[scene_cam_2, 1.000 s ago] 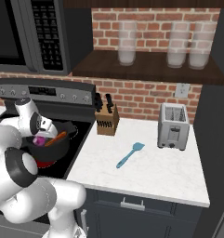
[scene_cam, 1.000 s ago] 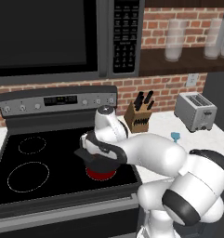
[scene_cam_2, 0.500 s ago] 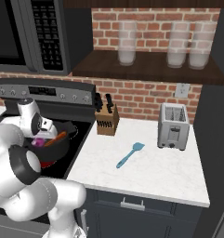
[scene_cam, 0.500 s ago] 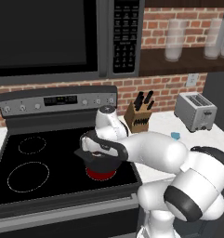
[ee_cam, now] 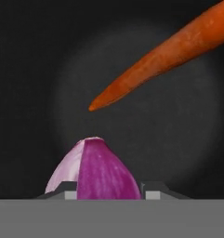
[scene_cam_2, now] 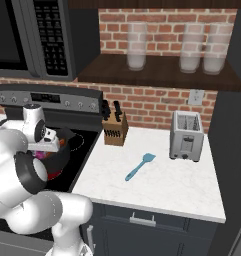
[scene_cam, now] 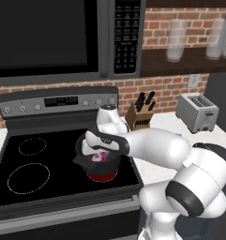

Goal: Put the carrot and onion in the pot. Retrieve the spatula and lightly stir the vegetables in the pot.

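My gripper (ee_cam: 110,189) hangs inside the dark pot (scene_cam: 113,163), shut on the magenta-purple onion (ee_cam: 97,172), which sits between the two finger tips. Beyond the onion the orange carrot (ee_cam: 164,56) lies slanted on the pot's floor (ee_cam: 39,69). From the left base view a bit of the onion (scene_cam: 99,157) shows under the hand. In the right base view the pot (scene_cam_2: 62,155) stands on the stove's front right burner, with the carrot's end (scene_cam_2: 62,142) at its rim. The light-blue spatula (scene_cam_2: 139,166) lies flat on the white counter, right of the stove.
A wooden knife block (scene_cam_2: 115,131) stands at the back of the counter beside the stove, and a toaster (scene_cam_2: 186,136) is farther right. A microwave (scene_cam: 53,37) hangs over the stove. The burner under the pot glows red (scene_cam: 102,176).
The hand has stayed over the pot with the onion in its fingers; it has shifted only slightly.
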{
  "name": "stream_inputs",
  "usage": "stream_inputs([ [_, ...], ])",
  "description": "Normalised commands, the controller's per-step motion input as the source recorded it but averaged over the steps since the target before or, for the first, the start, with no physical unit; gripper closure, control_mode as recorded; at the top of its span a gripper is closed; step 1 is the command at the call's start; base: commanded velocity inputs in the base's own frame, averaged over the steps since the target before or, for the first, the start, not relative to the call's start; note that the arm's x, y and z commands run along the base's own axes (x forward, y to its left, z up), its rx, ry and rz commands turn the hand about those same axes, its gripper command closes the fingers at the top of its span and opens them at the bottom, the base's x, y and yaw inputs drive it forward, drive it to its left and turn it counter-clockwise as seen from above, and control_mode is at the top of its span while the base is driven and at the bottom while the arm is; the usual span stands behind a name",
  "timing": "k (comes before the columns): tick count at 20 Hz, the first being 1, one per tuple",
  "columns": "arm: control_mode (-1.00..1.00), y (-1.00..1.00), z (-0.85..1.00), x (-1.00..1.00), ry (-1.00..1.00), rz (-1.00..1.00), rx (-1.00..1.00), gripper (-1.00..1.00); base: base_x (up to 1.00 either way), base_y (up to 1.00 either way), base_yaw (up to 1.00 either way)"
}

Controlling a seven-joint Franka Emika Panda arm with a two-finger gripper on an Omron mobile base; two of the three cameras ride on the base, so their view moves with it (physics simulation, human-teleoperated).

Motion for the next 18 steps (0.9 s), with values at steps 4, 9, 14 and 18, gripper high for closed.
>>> stream_inputs([
  [4,-1.00,0.04,0.00,-0.01,0.04,0.02,0.00,1.00,0.00,0.00,0.00],
  [9,-1.00,0.00,0.00,0.00,0.00,0.01,-0.03,1.00,0.00,0.00,0.00],
  [14,-1.00,0.00,0.00,-0.21,0.00,0.00,-0.03,1.00,0.00,0.00,0.00],
  [18,-1.00,0.00,0.00,-0.34,0.00,0.00,-0.05,1.00,0.00,0.00,0.00],
])
